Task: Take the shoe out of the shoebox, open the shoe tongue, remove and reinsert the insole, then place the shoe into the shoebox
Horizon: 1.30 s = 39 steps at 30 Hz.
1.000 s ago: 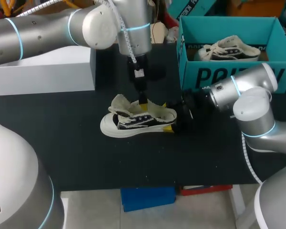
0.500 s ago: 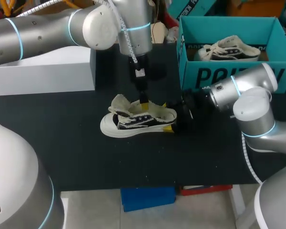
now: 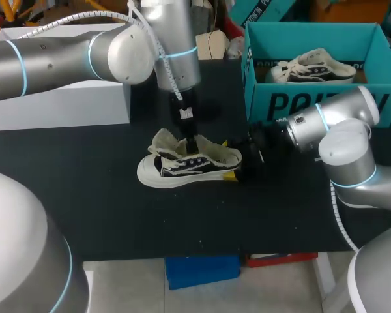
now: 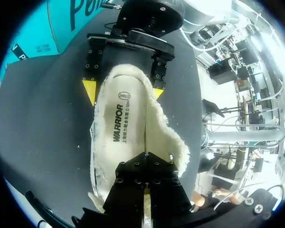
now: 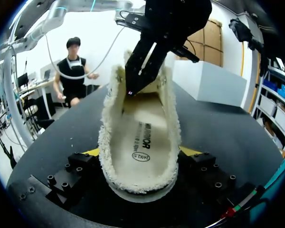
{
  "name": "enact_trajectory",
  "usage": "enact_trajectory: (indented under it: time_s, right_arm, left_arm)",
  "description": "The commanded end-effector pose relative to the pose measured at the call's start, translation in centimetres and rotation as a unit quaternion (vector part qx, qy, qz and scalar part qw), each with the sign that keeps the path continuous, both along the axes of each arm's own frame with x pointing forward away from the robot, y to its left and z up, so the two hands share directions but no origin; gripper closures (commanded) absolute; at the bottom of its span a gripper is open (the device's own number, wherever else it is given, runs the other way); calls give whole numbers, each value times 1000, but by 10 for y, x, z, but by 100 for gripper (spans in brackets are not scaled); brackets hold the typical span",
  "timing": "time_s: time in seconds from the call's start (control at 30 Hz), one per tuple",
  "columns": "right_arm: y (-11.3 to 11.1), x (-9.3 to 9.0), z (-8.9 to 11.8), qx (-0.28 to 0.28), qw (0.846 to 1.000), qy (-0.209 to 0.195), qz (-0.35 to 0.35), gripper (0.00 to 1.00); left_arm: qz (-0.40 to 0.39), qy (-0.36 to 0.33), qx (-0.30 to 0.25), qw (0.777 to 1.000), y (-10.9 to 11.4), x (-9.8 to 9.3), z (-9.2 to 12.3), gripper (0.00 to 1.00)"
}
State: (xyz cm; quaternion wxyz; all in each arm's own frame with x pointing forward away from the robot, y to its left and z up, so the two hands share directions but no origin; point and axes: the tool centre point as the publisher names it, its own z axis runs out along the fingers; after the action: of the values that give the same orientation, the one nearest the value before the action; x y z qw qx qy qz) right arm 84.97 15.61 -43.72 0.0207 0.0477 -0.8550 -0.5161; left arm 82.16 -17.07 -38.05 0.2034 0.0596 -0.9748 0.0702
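Observation:
A black-and-white sneaker (image 3: 186, 164) with a fleece lining lies on its sole on the black table (image 3: 104, 208), toe toward my left. My right gripper (image 3: 229, 160) is shut on its heel, one yellow tip on each side of the heel (image 5: 141, 180). My left gripper (image 3: 193, 140) comes down from above, shut, with its tip inside the shoe's opening near the tongue (image 3: 164, 140). In the left wrist view the white insole (image 4: 123, 121) lies flat in the shoe ahead of the shut left gripper (image 4: 146, 190), with the right gripper (image 4: 122, 90) at the far end. I cannot tell whether the left tip pinches anything.
A teal shoebox (image 3: 293, 104) stands open at the back right with a second sneaker (image 3: 319, 66) inside. A white box (image 3: 58, 104) sits at the back left. Bare black table lies in front of the shoe.
My left arm's wrist has shifted a little left and down, its gripper tip staying in the shoe. Shoe and right arm have not moved.

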Motion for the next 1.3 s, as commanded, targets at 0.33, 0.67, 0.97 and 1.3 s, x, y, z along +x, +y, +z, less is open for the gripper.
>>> enact_trajectory:
  time_s: [0.33, 0.67, 0.97, 1.3]
  right_arm:
    - [0, 1, -2, 0, 1000, 1, 0, 100]
    - [0, 1, -2, 0, 1000, 1, 0, 100]
    - [0, 1, -2, 0, 1000, 1, 0, 100]
    - [0, 1, -2, 0, 1000, 1, 0, 100]
  left_arm:
    - [4, -2, 0, 1000, -7, -11, -23, 100]
    - [8, -1, -9, 1000, -9, -15, -33, 100]
    - [13, 1, -17, 1000, -12, -21, -39, 100]
    - [26, -52, -1, 998, -7, -19, -33, 62]
